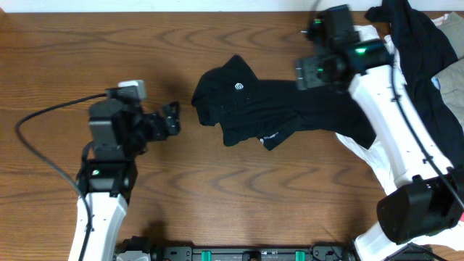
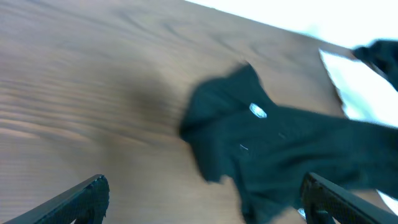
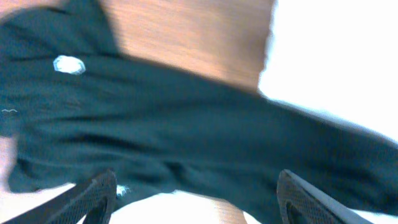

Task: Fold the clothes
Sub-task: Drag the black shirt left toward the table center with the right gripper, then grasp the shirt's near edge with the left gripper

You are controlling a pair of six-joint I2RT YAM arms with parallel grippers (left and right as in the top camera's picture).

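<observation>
Wooden surface [image 1: 217, 210] carries the black polo shirt [image 1: 268, 109], crumpled and unfolded, ahead of the left fingers [image 2: 81, 199] and beneath the right fingers [image 3: 93, 199]. Both pairs stand apart, empty. Folding looks barely begun.

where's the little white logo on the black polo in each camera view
Overhead: the white logo sits above center, on the black polo shirt.
Left wrist: the logo is right of center, mid-height.
Right wrist: the logo is upper left.
Shared landmark: the white cloth at the shirt's end away from the logo.
</observation>
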